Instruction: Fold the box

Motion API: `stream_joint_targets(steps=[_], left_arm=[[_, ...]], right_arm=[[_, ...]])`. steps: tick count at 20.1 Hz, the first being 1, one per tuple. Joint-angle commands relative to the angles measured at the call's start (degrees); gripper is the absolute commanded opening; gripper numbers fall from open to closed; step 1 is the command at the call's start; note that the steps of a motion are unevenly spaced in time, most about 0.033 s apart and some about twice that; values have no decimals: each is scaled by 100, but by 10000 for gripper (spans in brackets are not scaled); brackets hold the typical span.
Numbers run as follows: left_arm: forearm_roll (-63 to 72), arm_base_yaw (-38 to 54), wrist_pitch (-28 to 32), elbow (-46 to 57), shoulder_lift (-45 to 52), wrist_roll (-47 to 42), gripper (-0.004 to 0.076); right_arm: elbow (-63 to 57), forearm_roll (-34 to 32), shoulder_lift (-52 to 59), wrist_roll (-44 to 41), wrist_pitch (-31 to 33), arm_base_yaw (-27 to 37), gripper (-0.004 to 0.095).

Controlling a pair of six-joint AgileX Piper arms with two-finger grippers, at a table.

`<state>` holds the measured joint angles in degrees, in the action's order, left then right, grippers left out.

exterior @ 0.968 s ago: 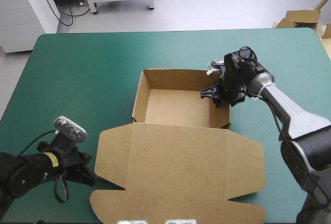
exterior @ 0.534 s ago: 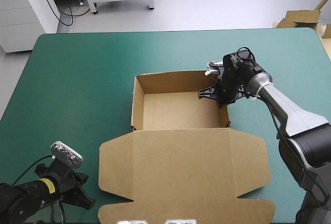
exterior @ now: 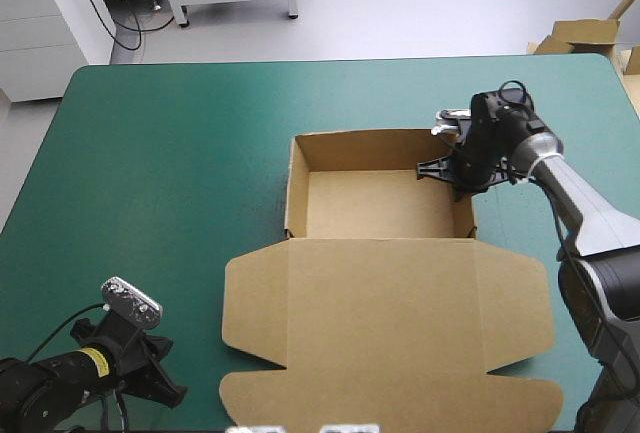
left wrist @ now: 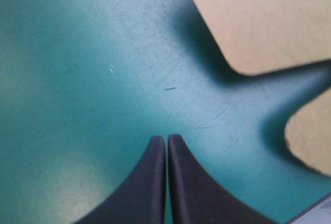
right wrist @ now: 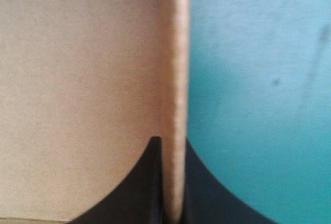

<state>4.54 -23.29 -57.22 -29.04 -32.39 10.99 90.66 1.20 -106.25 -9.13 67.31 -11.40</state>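
Box (exterior: pixel 390 303) is open tray w/ lid flat; right gripper (exterior: pixel 462 177) pinches its right wall, left gripper (left wrist: pixel 166 138) closed, empty, over teal-green cover (left wrist: pixel 77 79).

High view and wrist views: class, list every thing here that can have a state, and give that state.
box: open tray, walls raised.
lid: lying flat on the teal-green cover, toward the near edge.
right gripper: shut on the box, clamped across its right wall.
left gripper: shut, holding nothing, over bare cover beside the lid's flaps, not touching them.
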Motion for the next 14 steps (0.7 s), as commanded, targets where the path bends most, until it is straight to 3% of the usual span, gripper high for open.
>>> stream_joint_targets(steps=[1,5,8,14], left_arm=[[82,-29,266,-151,-18,6,-8],[82,-29,266,-151,-18,6,-8],[82,-29,266,-151,-18,6,-8],[82,-29,266,-151,-18,6,-8]], right_arm=[[151,-120,536,233,-28,810,-21],[151,-281,663,430,-28,2105,-21],[151,-920,690,490,-28,3009,-21],[151,-1058,690,474,-37,3936,-21]])
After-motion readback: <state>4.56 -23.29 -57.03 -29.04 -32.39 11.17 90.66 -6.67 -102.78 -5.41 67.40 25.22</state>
